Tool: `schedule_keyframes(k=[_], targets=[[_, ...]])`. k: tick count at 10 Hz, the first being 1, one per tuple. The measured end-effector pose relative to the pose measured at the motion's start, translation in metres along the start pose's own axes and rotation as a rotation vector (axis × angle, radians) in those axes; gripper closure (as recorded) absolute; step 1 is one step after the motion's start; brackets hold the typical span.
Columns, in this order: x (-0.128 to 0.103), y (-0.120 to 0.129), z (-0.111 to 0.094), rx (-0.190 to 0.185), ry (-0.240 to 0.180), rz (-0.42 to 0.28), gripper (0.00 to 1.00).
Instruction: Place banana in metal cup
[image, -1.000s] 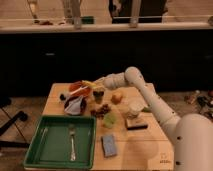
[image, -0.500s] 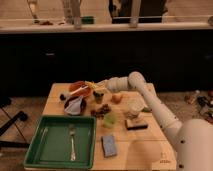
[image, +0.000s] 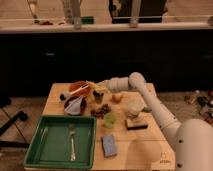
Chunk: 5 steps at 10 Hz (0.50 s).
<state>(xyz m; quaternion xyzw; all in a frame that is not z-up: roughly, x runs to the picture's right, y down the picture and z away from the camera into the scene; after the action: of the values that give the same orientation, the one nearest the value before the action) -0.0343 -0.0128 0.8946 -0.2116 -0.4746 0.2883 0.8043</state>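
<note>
While the arm reaches leftward across the wooden table (image: 135, 150), we see the gripper (image: 99, 87) poised at the far middle of the tabletop, just above the metal cup (image: 98, 96). The banana (image: 96, 86) appears as a pale-yellow streak at the gripper's tip, so we judge it to be held there, though we cannot tell how wide the jaws stand. The cup, small and dark, sits between the red bowl (image: 79, 88) on its left and the orange fruit (image: 117, 98) on its right, with the lime-green cup (image: 109, 120) nearer the camera.

To do this step well, we would centre the banana's lower end over the cup's mouth, tilt it toward upright, and lower it until the tip is inside before releasing. Because the banana is longer than the cup is tall, a release from high up or off-centre could tip the cup or let the banana fall out.

The green tray (image: 60, 150) with its fork (image: 72, 142) lies well apart.
</note>
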Motion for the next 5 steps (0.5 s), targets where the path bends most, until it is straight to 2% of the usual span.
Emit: schedule_keyframes(k=[1, 5], targets=[[-0.0001, -0.0003, 0.0006, 0.0, 0.0, -0.001, 0.78], [-0.0008, 0.0002, 0.0015, -0.001, -0.009, -0.002, 0.35]])
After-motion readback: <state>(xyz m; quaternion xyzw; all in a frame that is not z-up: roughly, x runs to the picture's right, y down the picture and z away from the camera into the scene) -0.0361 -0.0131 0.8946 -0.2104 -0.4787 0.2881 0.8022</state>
